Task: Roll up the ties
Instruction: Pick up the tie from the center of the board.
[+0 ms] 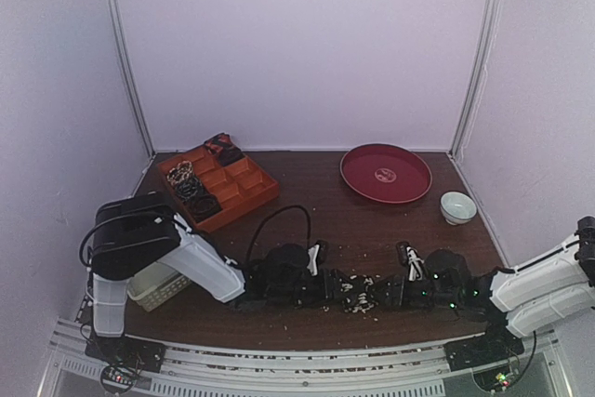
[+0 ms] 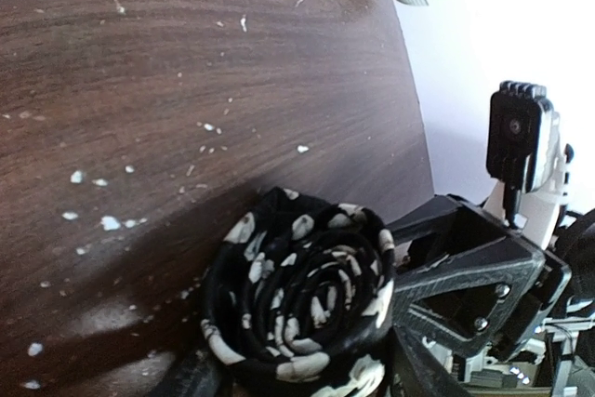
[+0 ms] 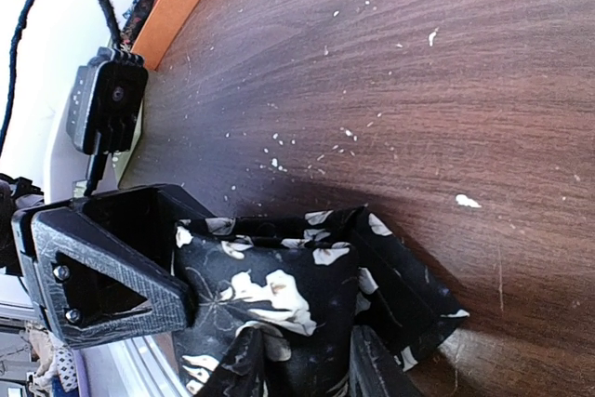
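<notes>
1. Left gripper (image 1: 327, 284): low on the desk (image 1: 372, 230), near the front edge and reaching right. In its wrist view the fingers flank the bottom of the tie (image 2: 297, 299). I cannot tell if they're pressing it or just bracketing it.
2. Right gripper (image 1: 389, 293): reaching left, nose to nose with the left one. Its wrist view shows black speckled fabric filling the gap between its fingers, so I read it as clamped on the tie.
3. The tie sits between the two grippers, touching both, as a fairly tight coil on the desk. Its spiral face points at the left wrist camera, so I judge the coil axis runs roughly along the line joining the grippers.
4. On the right gripper's side a loose flap sticks out flat on the desk. I read the roll as nearly done, with the end not tucked.
5. What the next move turns on: both grippers are equally close, one at each end of the axis. The left one faces the spiral, the right one has the flap.
6. Further out: the tray (image 1: 249, 204) is back-left holding other coils, with the left arm nearer to it. The plate (image 1: 409, 188) and bowl (image 1: 457, 206) are back-right, and the basket (image 1: 153, 290) is by the left base.
7. Risk as I see it: if the right gripper lets go, the coil may spring loose.
</notes>
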Robot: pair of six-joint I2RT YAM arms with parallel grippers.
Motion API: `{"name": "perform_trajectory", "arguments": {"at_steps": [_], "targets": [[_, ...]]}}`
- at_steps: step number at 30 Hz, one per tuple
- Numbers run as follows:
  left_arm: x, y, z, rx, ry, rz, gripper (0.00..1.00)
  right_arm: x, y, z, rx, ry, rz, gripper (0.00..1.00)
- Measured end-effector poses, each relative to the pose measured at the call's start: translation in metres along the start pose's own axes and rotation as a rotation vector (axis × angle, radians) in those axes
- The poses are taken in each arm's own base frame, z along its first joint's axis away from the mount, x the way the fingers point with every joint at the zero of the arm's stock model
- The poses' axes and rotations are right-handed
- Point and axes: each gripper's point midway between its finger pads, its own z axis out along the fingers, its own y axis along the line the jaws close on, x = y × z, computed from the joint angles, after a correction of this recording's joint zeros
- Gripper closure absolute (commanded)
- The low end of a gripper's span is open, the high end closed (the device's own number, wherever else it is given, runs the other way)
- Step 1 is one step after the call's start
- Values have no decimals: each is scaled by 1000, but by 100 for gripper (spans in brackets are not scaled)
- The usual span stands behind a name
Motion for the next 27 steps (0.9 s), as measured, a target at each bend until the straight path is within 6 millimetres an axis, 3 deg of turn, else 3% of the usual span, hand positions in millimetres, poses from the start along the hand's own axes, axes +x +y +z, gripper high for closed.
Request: {"name": "perform_trajectory", "arguments": {"at_steps": [6,15,21,27], "targets": [[0,-3,4,-10,7,-10,48,0,-1,-2,9,0,1,65],[7,-5,6,8,45,-56,36,3,-2,-5,14,15,2,65],[16,-8,8,39,84,-96,41,5,-3,-6,6,15,8,67],[20,-7,11,66,93,-104,53,5,-3,-7,4,13,10,67]]}}
